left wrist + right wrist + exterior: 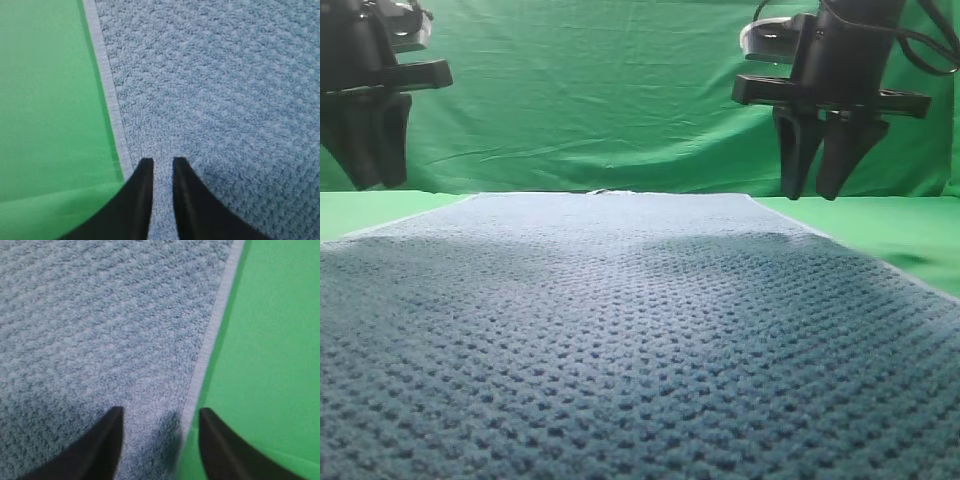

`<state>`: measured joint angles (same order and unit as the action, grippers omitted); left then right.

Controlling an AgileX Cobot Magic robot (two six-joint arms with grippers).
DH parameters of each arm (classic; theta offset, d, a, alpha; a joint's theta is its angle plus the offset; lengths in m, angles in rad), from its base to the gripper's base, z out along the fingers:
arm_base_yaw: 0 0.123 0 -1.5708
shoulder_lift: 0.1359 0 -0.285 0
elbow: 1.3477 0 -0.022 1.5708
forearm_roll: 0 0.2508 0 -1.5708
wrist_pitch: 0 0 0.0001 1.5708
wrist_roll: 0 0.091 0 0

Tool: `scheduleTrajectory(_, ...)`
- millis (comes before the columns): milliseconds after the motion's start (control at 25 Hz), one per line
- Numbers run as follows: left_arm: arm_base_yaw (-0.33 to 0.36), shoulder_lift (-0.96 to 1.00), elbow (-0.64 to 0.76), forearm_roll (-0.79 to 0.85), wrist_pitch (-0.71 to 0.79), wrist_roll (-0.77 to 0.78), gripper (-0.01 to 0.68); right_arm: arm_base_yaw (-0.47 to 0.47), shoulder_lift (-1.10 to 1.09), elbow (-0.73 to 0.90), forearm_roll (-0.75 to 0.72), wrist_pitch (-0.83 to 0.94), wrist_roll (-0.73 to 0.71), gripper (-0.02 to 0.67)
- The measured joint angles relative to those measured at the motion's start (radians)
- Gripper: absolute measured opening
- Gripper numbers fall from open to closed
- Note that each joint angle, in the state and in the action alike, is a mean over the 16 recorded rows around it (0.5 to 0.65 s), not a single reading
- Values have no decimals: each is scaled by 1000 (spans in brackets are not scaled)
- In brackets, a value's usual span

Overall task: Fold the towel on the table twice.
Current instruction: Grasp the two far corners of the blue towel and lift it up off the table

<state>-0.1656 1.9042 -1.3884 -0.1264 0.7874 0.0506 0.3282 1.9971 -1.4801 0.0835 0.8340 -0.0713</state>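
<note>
Nearest you, the towel (620, 340) fills the foreground: thick blue-grey waffle weave, bumpy, lying flat and unfolded on the green surface (910, 235). Its thin pale hem (107, 85) runs along each side edge. Further back, the left gripper (162, 162) hangs above the left hem, fingers narrowly parted, holding nothing. The right gripper (160, 412) hangs above the right hem, fingers wider, empty.

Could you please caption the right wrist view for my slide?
Right gripper, jaws parted, above the towel, straddling its pale hem beside the green table.
</note>
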Motion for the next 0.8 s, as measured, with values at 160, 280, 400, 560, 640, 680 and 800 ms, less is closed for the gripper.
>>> scheduleTrajectory(160,0,10,-2,-8,-3,-12,520,0,19,-2,15,-14,-32,533)
scheduleTrajectory(280,0,25,-2,-7,-6,-22,607,0,35,-3,22,-26,-42,613)
scheduleTrajectory(400,0,44,-4,1,-9,-31,641,0,52,-4,25,-39,-46,644)
scheduleTrajectory(560,0,73,-10,17,-14,-37,643,0,72,-5,28,-52,-49,645)
scheduleTrajectory(640,-1,90,-14,27,-15,-39,643,0,79,-6,28,-56,-50,645)
scheduleTrajectory(680,-1,98,-17,32,-15,-39,643,0,82,-6,28,-58,-51,645)
scheduleTrajectory(800,-4,121,-24,48,-13,-42,631,0,89,-9,27,-64,-56,643)
